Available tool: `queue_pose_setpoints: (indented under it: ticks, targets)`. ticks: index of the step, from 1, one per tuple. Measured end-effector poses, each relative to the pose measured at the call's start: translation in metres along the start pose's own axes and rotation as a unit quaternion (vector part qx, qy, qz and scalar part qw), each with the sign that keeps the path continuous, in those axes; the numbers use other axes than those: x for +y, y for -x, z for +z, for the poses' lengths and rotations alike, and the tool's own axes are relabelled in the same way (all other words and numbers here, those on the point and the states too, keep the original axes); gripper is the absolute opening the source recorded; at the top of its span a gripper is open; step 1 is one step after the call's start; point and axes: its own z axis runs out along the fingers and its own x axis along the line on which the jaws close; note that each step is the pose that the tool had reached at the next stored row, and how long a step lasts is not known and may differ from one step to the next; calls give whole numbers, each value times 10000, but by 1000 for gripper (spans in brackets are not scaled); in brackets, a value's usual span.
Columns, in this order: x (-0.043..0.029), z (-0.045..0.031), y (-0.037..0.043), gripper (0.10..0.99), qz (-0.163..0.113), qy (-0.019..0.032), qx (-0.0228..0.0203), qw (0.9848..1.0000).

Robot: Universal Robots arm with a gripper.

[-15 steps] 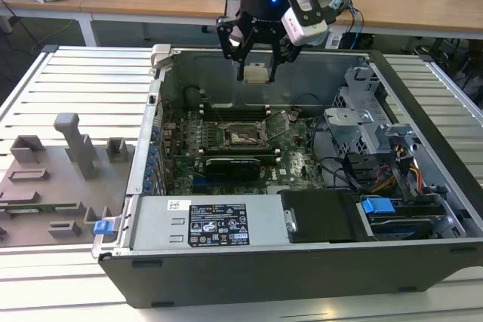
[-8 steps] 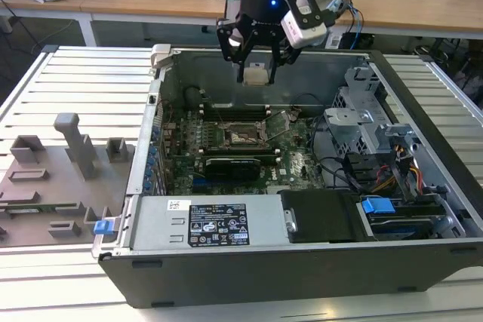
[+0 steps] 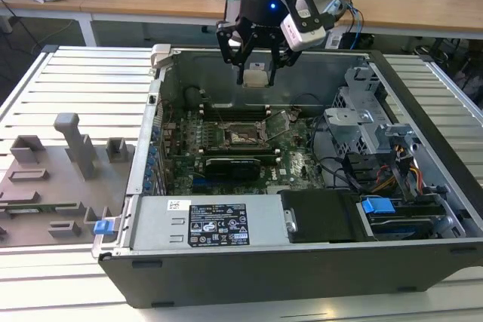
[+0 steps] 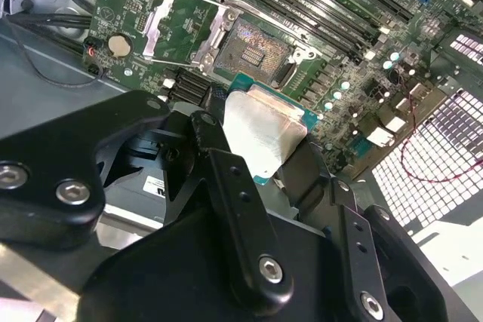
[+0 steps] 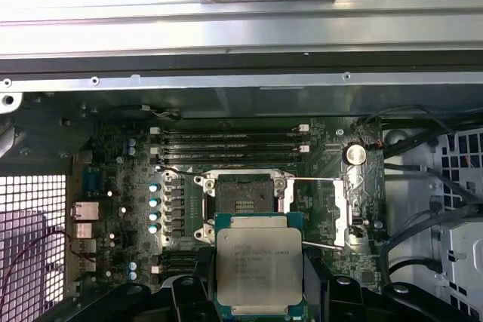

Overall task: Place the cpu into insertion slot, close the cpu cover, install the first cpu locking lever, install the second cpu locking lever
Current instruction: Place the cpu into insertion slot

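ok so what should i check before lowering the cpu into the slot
1. cpu gripped: ok, the gripper is shut on its edges.
2. slot empty: ok, its dark centre is bare.
3. cover open: ok, swung aside, beside the slot.
4. levers clear: ok, the thin rods lie off the opening.
5. cpu centred over slot: cannot tell. In the exterior view it hangs high above the board.
6. cpu turned to match slot: cannot tell.
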Motion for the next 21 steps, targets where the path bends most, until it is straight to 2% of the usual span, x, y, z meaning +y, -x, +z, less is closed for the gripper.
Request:
queue_pose_setpoints:
  ticks: [21]
  targets:
    - [-9,97,2,545,0,0,0,10000]
